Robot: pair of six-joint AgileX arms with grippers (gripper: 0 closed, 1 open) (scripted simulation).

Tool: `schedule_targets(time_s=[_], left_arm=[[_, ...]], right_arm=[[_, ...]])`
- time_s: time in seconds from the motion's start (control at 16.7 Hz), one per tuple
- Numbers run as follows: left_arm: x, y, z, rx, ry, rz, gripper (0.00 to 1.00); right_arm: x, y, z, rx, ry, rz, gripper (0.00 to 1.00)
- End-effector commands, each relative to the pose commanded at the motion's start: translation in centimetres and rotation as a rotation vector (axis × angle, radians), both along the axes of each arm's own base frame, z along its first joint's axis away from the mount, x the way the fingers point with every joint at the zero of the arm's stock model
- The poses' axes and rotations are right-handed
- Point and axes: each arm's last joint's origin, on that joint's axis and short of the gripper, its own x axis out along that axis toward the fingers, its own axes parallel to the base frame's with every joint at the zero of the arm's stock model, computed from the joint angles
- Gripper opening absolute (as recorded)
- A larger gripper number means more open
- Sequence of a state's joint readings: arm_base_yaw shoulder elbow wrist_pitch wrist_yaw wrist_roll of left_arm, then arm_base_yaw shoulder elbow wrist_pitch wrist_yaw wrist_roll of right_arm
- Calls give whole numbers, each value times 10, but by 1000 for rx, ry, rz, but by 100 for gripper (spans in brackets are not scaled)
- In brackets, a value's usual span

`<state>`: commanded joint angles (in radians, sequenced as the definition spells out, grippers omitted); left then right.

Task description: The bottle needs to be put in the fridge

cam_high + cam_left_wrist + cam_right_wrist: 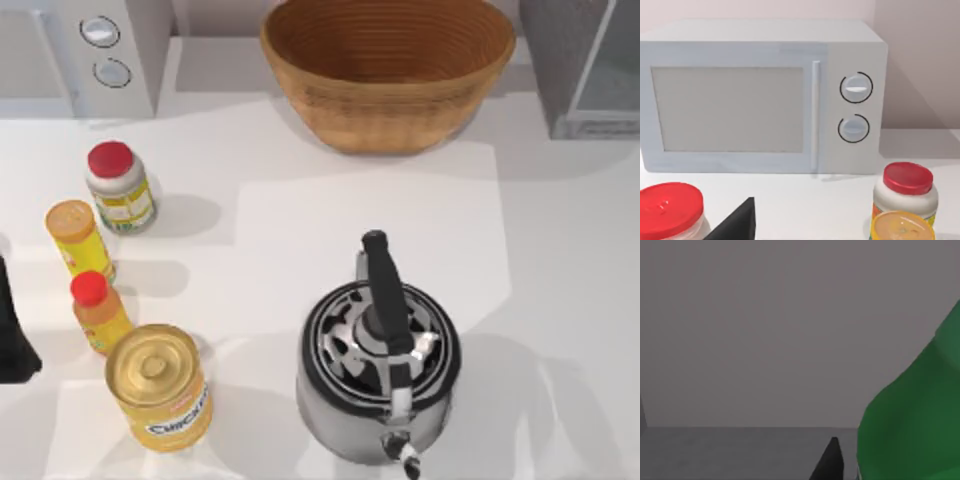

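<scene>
So the green bottle (915,425) is right up against the right wrist camera, a big rounded green shape. Just beside it is a black fingertip of the right gripper (832,462). Can't tell whether that gripper is actually clamped on the bottle or open. There's a flat dark grey surface under them and a plain pale grey wall behind.

The dark grey boxy fridge with the pale glassy front panel (590,70) sits at the far right corner of the white table (560,250). Next to it, at the middle of the back edge, is a big woven brown basket (388,70), and the white microwave with two round knobs (100,50) is at the far left corner.

Near the front there's a shiny metal kettle with a black handle (380,365). Down the left side stand a white jar with a red lid (120,188), a yellow bottle with an orange cap (78,238), a small orange bottle with a red cap (98,312) and a yellow tin can (160,388).

The left arm (15,335) is parked at the left edge, beside the small bottles. A black wedge of the left gripper (737,222) shows in its wrist view, facing the microwave, and I can't tell if it's open or closed.
</scene>
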<state>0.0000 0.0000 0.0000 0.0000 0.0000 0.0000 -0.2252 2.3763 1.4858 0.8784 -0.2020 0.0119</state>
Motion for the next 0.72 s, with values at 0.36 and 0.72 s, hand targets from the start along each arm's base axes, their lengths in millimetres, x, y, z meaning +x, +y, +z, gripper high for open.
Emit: schedule_targets(time_s=[0.36,0.72], left_arm=[[0,0,0,0,0,0,100],[0,0,0,0,0,0,100]], right_arm=[[0,0,0,0,0,0,31],[0,0,0,0,0,0,76]])
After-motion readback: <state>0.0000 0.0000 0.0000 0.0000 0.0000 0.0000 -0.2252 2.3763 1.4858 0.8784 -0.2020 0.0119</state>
